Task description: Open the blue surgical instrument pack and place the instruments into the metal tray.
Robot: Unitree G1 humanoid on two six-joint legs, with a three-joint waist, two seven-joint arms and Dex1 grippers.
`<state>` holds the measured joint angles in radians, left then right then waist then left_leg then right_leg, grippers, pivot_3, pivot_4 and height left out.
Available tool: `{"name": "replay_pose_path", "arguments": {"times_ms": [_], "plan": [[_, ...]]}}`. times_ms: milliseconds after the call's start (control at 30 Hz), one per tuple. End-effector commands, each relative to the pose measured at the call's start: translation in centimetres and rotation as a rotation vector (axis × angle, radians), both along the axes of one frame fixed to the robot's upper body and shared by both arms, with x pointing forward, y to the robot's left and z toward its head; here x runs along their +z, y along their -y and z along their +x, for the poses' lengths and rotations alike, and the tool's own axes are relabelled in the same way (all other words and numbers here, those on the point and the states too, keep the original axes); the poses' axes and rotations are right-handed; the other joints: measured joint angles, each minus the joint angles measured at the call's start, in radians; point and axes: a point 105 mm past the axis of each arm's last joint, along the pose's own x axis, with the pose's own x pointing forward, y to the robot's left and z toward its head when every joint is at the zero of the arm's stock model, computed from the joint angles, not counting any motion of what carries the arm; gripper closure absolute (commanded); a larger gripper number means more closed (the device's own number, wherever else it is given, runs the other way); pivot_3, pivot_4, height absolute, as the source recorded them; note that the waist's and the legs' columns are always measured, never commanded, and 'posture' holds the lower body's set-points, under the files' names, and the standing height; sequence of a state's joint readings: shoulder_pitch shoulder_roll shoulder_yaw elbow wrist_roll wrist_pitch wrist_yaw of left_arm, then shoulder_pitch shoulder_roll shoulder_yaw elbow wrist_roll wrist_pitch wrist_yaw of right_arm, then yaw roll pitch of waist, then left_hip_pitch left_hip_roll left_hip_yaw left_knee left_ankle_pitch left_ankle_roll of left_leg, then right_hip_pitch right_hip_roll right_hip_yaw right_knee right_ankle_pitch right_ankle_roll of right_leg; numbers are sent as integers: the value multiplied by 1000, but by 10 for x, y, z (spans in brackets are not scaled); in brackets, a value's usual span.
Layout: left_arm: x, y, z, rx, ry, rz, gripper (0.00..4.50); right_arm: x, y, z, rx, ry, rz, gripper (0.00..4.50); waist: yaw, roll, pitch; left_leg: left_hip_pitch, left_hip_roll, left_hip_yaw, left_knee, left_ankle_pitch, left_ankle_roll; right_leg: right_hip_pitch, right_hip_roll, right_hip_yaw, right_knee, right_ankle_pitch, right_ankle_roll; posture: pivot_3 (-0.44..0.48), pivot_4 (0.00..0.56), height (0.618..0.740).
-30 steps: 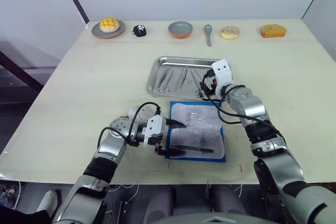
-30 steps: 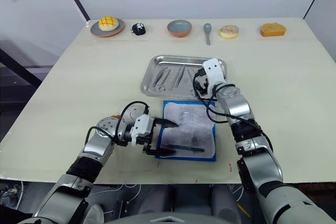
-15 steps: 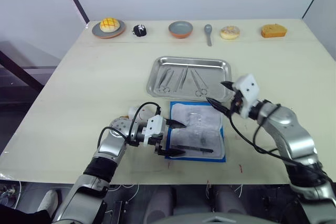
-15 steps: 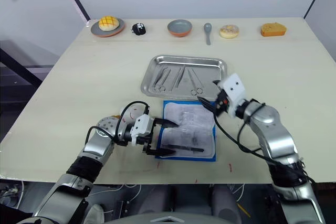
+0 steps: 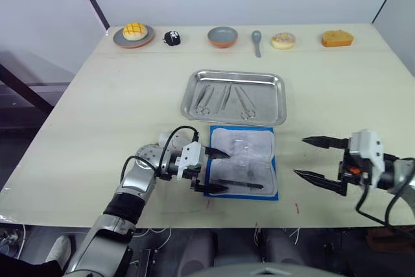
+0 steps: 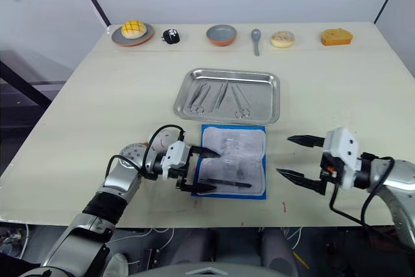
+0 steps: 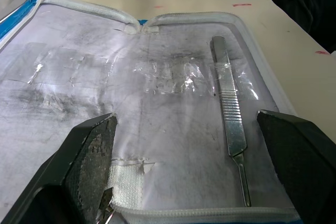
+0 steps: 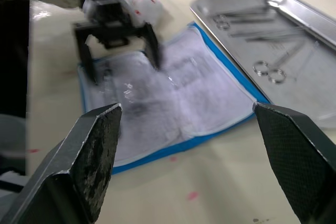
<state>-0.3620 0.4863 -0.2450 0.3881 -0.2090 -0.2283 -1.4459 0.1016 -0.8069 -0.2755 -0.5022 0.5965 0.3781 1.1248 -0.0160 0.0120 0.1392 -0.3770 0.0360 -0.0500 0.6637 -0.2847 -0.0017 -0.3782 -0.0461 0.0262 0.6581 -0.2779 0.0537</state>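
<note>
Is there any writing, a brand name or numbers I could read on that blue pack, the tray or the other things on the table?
No text can be read.
Blue pack: grey smudges on its whitish lining, no letters to make out.
Metal tray: no marking seen.
Tool left in the pack: ridged grip, no lettering seen.

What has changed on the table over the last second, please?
The right gripper drew back from the metal tray, where it left an instrument, to hover open right of the blue surgical instrument pack. The left gripper stayed open over the pack's left edge. One slim instrument remains in the pack; the other instruments lie in the tray.
</note>
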Motion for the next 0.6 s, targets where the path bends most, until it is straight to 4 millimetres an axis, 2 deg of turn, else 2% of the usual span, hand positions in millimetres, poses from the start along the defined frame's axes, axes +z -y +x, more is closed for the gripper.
{"name": "replay_pose_path", "arguments": {"times_ms": [33,267,400,500,600], "plan": [[-37,-11,-18,-6,-153,105,0,22,3,-12,72,42,13,328,1,-1,0,0,0,0,0,0,0,0,0,0,0,0,0,0,150,732],[-36,-14,-16,-22,-149,115,0,35,21,-27,105,23,-24,328,1,-3,1,0,0,0,0,0,0,0,0,0,0,0,0,0,150,732],[-38,-16,-20,-25,-159,116,0,38,21,-26,106,49,-32,328,0,-3,1,0,0,0,0,0,0,0,0,0,0,0,0,0,150,732],[-38,-15,-19,-20,-153,118,0,25,16,-14,37,69,-89,328,0,-3,1,0,0,0,0,0,0,0,0,0,0,0,0,0,150,732],[-37,-14,-17,-20,-145,119,0,8,1,-9,28,51,-89,328,0,-3,1,0,0,0,0,0,0,0,0,0,0,0,1,0,150,732]]}}
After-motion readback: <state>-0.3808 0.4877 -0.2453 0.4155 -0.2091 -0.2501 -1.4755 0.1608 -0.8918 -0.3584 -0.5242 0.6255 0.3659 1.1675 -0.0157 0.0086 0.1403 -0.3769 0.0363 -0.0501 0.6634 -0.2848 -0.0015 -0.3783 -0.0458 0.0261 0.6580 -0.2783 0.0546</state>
